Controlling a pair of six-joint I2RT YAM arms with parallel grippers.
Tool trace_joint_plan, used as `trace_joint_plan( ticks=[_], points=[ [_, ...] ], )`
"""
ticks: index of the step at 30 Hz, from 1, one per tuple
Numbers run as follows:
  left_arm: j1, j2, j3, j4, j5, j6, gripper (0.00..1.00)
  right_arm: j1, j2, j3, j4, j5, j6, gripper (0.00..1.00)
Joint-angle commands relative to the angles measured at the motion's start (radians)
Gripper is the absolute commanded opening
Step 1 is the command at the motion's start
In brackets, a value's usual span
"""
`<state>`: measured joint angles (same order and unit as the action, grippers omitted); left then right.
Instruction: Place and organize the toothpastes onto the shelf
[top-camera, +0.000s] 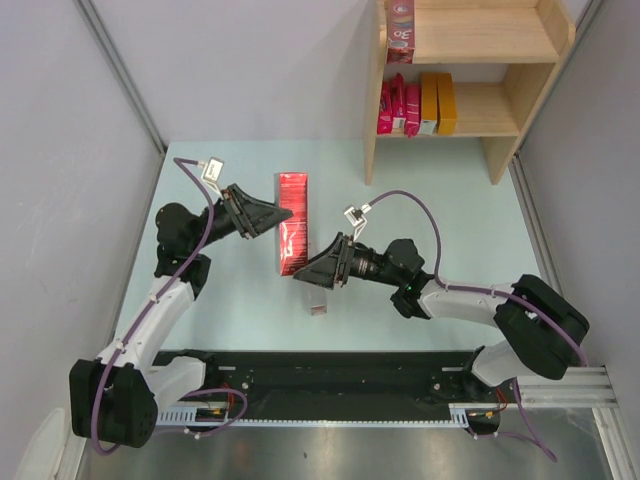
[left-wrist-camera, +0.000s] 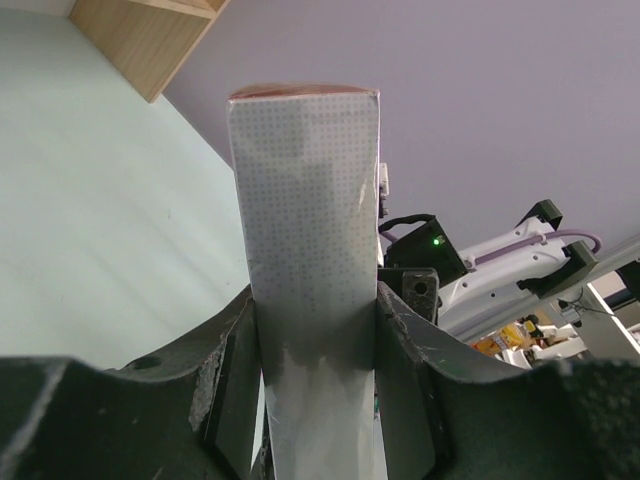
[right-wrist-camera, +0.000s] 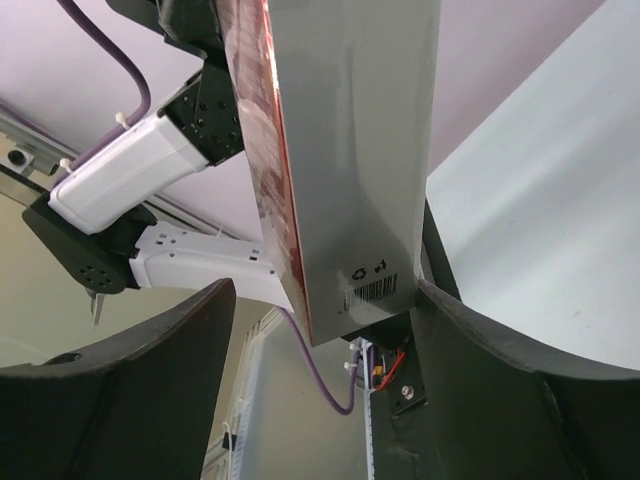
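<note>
Closest to us in the left wrist view, the left gripper (left-wrist-camera: 318, 340) is clamping the dark red carton (left-wrist-camera: 305, 200) of toothpaste. Both black fingers are pressing flat against its long sides, and a grey dotted face of the box is rising straight away from the lens.

In the right wrist view, we are looking along the same carton from its other end, where a barcode is showing on a grey face beside the red printed one. The right gripper (right-wrist-camera: 325, 300) is standing spread around that end. One finger is sitting just beside the grey face, while a clear gap is showing between the other finger and the red face, so it is not gripping.

From above, we are seeing the carton lying lengthwise over the pale green table (top-camera: 450, 230), between the two arms. The left gripper is reaching in from the left near its middle and the right gripper is meeting its near end. A small pale object (top-camera: 317, 308) is lying on the table just below them.

At the far right, the shelf (top-camera: 527, 95) is already holding other cartons. A pink-red carton (top-camera: 400, 30) is sitting at the left end of the upper board. On the lower board, three magenta cartons (top-camera: 397, 108), an orange-yellow carton (top-camera: 429, 103) and a gold-tan carton (top-camera: 446, 103) are standing side by side.
</note>
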<state>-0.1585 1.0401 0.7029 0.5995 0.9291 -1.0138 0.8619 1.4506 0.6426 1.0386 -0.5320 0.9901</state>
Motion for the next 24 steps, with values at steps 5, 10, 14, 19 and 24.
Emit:
trace_joint_plan(
  ticks=[5,10,14,19,24],
  points=[
    [0.007,-0.011,-0.005,0.092,-0.009,-0.034,0.28,0.034,0.034,0.051,0.123,-0.005,0.027,0.63],
    [0.007,-0.011,-0.023,0.112,-0.004,-0.048,0.28,0.031,0.016,0.051,0.126,0.027,0.024,0.62],
    [0.007,-0.011,-0.04,0.155,-0.006,-0.084,0.27,0.031,0.014,0.051,0.123,0.059,0.015,0.73],
    [0.007,-0.009,-0.054,0.2,-0.004,-0.121,0.27,0.031,0.025,0.051,0.101,0.093,0.01,0.8],
    [0.007,-0.008,-0.068,0.215,-0.016,-0.123,0.27,0.038,0.03,0.052,0.155,0.069,0.027,0.7]
  ],
)
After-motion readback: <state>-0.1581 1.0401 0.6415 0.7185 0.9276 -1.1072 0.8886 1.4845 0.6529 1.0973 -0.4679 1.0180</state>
